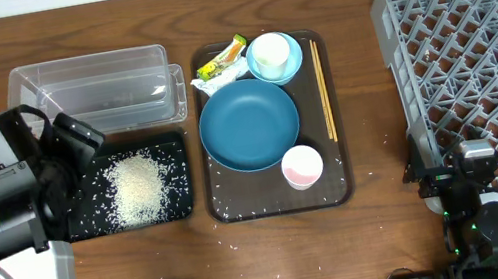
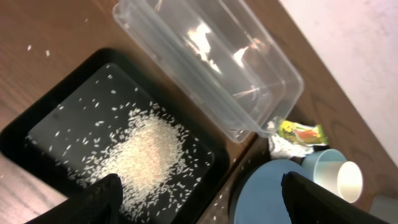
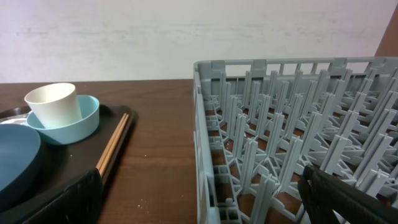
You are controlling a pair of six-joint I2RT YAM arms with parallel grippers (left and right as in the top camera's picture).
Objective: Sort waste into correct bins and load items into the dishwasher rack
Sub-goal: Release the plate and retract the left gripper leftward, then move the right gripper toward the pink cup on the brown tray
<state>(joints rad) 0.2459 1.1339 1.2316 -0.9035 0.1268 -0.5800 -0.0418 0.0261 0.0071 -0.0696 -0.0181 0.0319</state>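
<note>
A heap of white rice (image 1: 138, 186) lies in the black tray (image 1: 90, 219), with the clear tub (image 1: 89, 90) just behind it. My left gripper (image 2: 202, 186) hovers open over the black tray with nothing between its fingers. On the brown serving tray (image 1: 339, 190) sit the dark blue dish (image 1: 249, 124), a light blue bowl (image 1: 290, 70) holding a white cup (image 1: 272, 52), a pinkish cup (image 1: 301, 166), chopsticks (image 1: 323, 86), the yellow-green wrapper (image 1: 221, 60) and a paper scrap (image 1: 212, 84). My right gripper (image 3: 202, 183) stands open at the grey rack's (image 1: 481, 70) near left corner.
Loose rice grains are scattered on the wooden table in front of the black tray and over the serving tray's left part. The left arm's body (image 1: 9, 190) stands at the left of the black tray. The rack fills the right side of the table.
</note>
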